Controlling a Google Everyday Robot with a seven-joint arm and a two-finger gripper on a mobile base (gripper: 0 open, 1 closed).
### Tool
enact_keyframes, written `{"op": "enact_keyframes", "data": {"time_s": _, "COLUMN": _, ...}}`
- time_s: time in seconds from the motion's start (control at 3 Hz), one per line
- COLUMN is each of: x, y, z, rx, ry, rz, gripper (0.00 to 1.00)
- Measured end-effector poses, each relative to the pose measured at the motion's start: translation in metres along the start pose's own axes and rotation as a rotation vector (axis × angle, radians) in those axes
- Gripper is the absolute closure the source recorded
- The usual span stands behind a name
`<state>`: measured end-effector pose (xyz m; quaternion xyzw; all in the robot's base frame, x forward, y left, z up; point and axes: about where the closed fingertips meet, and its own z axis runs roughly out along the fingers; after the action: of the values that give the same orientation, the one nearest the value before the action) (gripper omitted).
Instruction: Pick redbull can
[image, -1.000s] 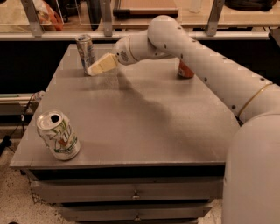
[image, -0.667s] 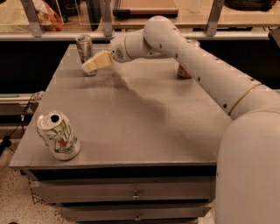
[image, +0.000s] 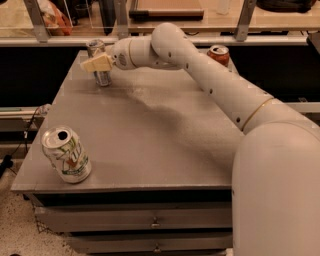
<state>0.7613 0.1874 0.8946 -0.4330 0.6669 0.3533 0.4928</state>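
Gripper up against the redbull can, far-left of the table.
Nearest, 1 white and green can (image: 66, 155) stands at the table's (image: 150, 145) front-left corner, its opened top showing. Beyond it the arm (image: 215, 82) reaches across, and the gripper (image: 94, 64) sits over the redbull can (image: 104, 78), hiding its midsection; gripping or not, I cannot tell. The can stands upright, long axis vertical, silver top up. Far right, 1 red-orange can (image: 218, 54), partly hidden behind the arm.
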Motion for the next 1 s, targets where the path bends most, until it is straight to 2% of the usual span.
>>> {"op": "enact_keyframes", "data": {"time_s": 0.33, "x": -0.008, "y": -0.002, "z": -0.016, "rx": 0.035, "ry": -0.039, "rz": 0.004, "gripper": 0.61}}
{"op": "enact_keyframes", "data": {"time_s": 0.67, "x": -0.015, "y": -0.004, "z": -0.042, "rx": 0.073, "ry": -0.066, "rz": -0.003, "gripper": 0.84}}
{"op": "enact_keyframes", "data": {"time_s": 1.0, "x": -0.039, "y": -0.006, "z": -0.082, "rx": 0.086, "ry": -0.118, "rz": -0.021, "gripper": 1.00}}
